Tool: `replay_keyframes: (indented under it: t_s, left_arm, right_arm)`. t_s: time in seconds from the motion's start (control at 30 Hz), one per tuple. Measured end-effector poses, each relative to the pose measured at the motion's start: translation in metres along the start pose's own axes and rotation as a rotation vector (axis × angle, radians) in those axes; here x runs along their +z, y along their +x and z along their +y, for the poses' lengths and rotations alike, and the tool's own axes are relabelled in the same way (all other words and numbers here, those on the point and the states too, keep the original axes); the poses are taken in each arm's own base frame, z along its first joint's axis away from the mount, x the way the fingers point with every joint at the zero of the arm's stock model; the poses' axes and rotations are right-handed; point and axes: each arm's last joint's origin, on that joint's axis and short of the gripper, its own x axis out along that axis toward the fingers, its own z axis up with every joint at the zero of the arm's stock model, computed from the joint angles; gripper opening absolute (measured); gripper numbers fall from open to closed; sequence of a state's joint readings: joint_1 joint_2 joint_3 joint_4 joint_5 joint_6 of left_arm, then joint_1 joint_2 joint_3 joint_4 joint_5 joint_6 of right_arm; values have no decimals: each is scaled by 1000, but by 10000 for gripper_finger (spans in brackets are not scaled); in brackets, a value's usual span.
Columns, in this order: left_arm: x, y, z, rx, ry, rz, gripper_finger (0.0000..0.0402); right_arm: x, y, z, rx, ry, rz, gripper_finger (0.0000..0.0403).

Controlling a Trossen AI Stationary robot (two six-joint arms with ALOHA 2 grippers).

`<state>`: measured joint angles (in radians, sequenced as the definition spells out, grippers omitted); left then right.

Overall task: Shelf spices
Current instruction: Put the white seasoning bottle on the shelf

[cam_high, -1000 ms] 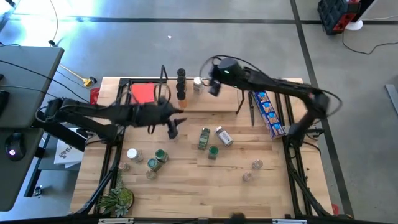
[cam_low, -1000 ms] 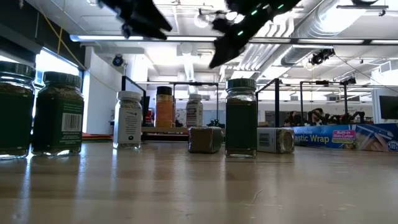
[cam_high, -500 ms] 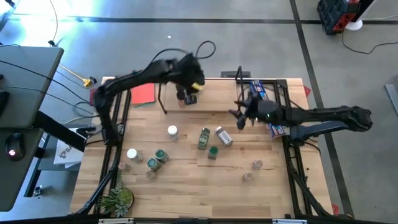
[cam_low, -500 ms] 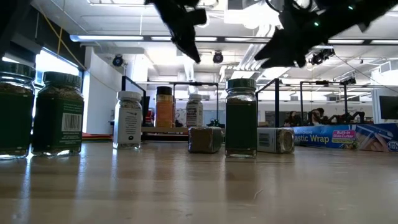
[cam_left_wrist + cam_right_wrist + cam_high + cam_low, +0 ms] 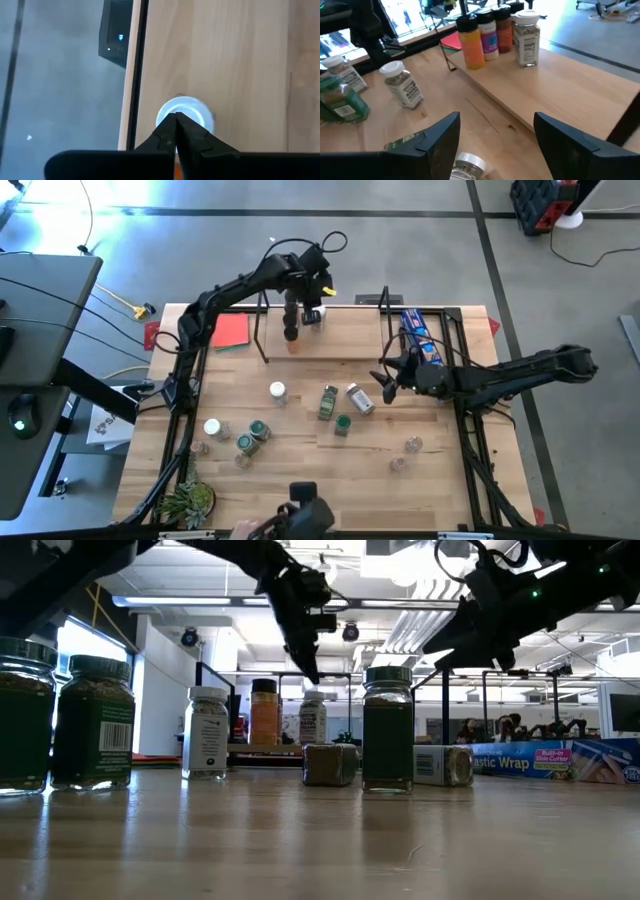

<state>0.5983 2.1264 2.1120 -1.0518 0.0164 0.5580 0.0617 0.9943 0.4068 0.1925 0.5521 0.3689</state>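
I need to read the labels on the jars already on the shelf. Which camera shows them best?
The right wrist view: the four shelved jars stand side-on and unblocked. The high view gives mostly lids, the low view distant half-hidden ones, and the left wrist view one white lid.

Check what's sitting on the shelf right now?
Four jars stand on the shelf: an orange jar, two behind it, and a white-lidded jar. The left hand, shut, hovers above them. Anything behind them is hidden.

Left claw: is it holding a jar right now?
No. The left claw is shut empty above the white-lidded jar on the shelf; right claw open, empty.
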Motion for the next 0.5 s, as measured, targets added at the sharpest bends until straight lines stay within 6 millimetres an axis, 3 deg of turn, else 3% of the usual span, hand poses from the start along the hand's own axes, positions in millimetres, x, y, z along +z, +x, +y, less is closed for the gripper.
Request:
replay_keyframes:
  t_s: [0.17,0.5]
  left_arm:
    - [-4,15,6,-2,-16,19,1]
    - [-4,16,7,-6,-37,18,0]
  right_arm:
    - [0,0,0,-2,-9,0,247]
    - [-1,0,0,-5,-16,7,247]
